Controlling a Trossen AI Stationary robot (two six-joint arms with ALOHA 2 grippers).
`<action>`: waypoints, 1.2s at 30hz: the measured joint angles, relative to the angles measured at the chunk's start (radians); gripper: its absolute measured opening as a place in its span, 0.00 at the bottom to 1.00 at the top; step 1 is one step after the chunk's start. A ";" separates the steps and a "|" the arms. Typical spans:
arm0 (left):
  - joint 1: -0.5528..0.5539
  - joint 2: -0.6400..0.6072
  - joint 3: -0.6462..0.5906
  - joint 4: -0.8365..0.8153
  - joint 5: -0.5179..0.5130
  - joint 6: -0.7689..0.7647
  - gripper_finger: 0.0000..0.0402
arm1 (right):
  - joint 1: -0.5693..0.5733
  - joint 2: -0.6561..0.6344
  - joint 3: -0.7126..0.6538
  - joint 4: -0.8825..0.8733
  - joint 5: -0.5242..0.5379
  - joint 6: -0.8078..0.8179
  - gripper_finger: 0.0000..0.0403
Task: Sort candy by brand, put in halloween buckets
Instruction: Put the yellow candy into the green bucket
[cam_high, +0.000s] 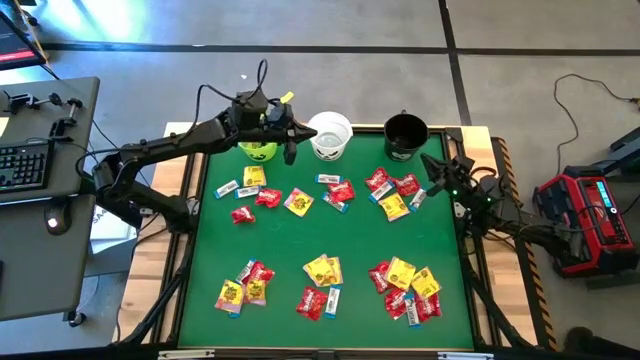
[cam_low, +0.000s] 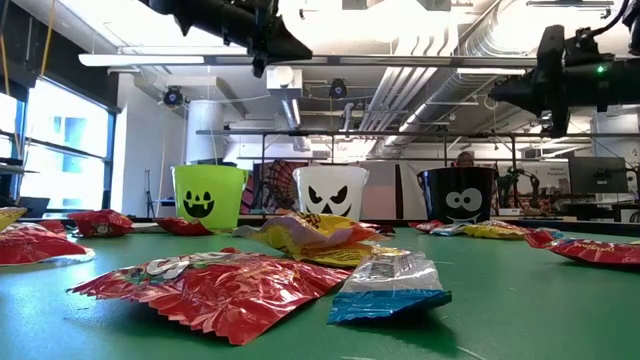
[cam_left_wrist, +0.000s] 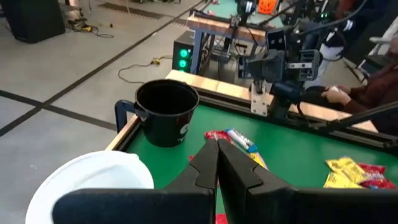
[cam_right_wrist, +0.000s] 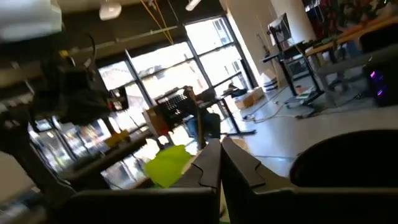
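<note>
Three halloween buckets stand in a row at the far edge of the green mat: lime green (cam_high: 258, 151), white (cam_high: 330, 136) and black (cam_high: 405, 135). Candy lies in loose groups over the mat: yellow packets (cam_high: 298, 202), red packets (cam_high: 268, 197) and narrow blue-and-white bars (cam_high: 226, 188). My left gripper (cam_high: 291, 140) hangs shut in the air between the green bucket and the white one, nothing between its fingers (cam_left_wrist: 205, 165). My right gripper (cam_high: 436, 168) is shut and raised at the mat's right edge, near the black bucket.
A wooden frame (cam_high: 480, 135) borders the mat. Candy groups lie in the near half (cam_high: 322, 270) and the far half of the mat. In the low view a red packet (cam_low: 215, 290) and a blue-and-white bar (cam_low: 390, 285) lie closest. A desk with a keyboard (cam_high: 22, 165) stands left of the table.
</note>
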 joint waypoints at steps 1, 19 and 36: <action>0.000 0.000 0.000 0.000 0.000 -0.002 0.00 | 0.000 0.000 0.004 -0.003 -0.005 0.024 0.00; -0.013 0.016 -0.023 0.015 0.052 0.000 0.00 | 0.000 0.191 0.372 -0.484 -0.204 -0.069 0.00; -0.051 0.014 -0.146 0.109 0.063 -0.019 0.00 | 0.000 0.622 0.648 -0.827 -0.335 0.048 0.34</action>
